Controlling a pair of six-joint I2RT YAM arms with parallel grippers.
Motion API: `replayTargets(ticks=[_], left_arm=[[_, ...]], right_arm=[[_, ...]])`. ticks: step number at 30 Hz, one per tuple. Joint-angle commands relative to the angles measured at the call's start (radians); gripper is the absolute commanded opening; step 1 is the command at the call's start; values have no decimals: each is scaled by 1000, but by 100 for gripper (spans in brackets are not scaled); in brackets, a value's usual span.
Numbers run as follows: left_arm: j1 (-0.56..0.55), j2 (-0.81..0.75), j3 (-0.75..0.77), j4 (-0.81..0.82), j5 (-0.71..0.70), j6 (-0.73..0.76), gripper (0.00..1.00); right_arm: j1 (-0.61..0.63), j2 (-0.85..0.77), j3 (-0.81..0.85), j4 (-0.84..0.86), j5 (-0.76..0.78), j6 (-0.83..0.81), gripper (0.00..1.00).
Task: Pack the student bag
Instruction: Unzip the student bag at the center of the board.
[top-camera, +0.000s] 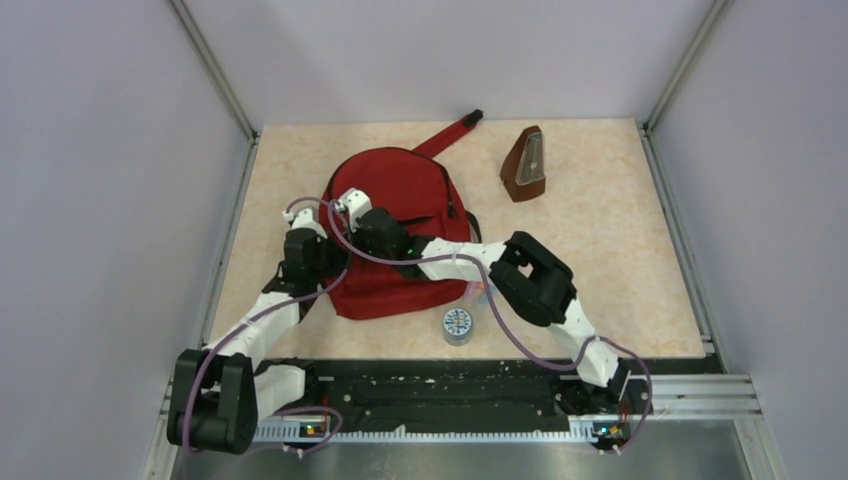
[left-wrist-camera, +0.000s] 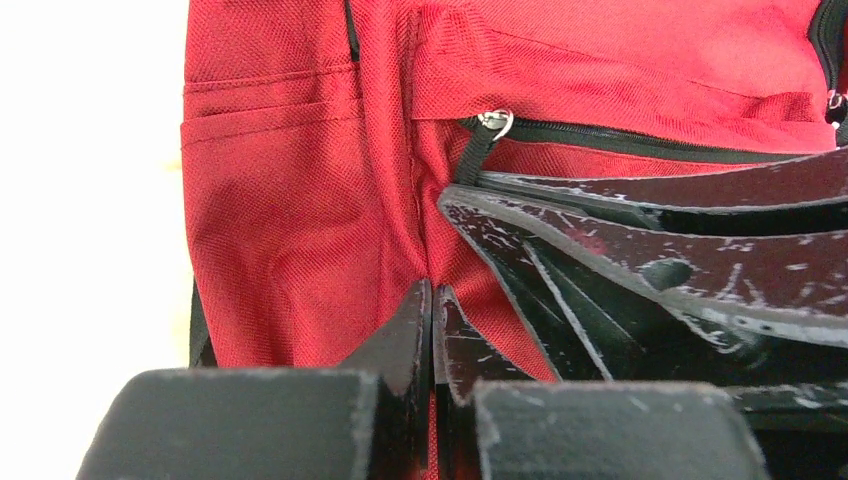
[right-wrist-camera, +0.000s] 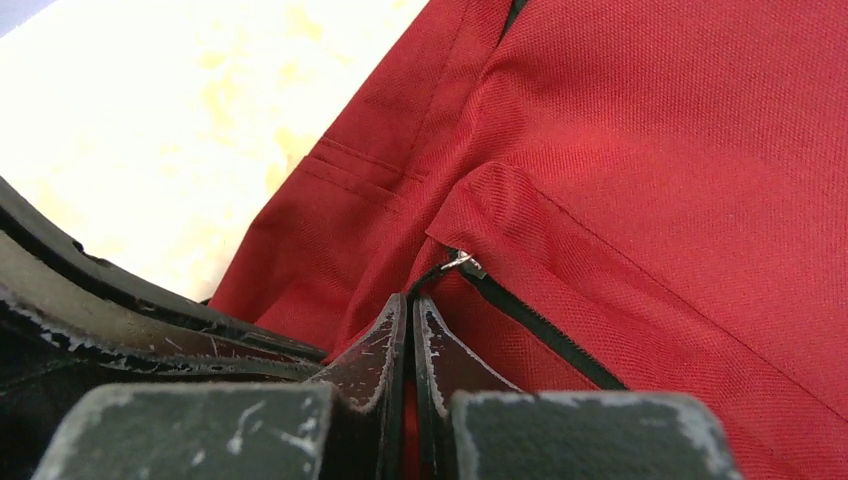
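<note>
The student bag, a red backpack with black zippers, lies flat in the middle of the table. Both grippers sit at its left side. My left gripper is shut, pinching a fold of the bag's red fabric. My right gripper is shut on the black pull tab under the metal zipper slider at the end of a closed zipper. In the left wrist view the slider shows just above the right gripper's fingers. The two grippers are close together.
A brown metronome stands at the back right of the table. A round blue-and-white tin lies near the front edge, below the bag. A bag strap reaches toward the back. Grey walls close in on three sides.
</note>
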Motion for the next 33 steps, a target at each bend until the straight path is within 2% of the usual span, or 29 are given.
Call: replayTargets(ticks=[1, 6, 10, 13, 19, 25, 33], left_arm=[[-2, -40, -20, -46, -33, 12, 0], [-2, -62, -26, -53, -52, 13, 0], [-2, -72, -28, -56, -54, 13, 0], [-2, -75, -30, -58, -54, 13, 0], [-2, -80, -30, -61, -83, 12, 0], [-2, -105, -36, -71, -109, 7, 0], [-1, -198, -60, -128, -187, -22, 0]], right_arm=[[-31, -104, -66, 13, 70, 25, 0], [-72, -168, -160, 65, -21, 78, 0], [-120, -179, -190, 100, -178, 136, 0], [-143, -173, -201, 116, -222, 156, 0], [-143, -182, -220, 99, -149, 116, 0], [-153, -237, -286, 67, 80, 74, 0], [-261, -380, -462, 62, 194, 56, 0]])
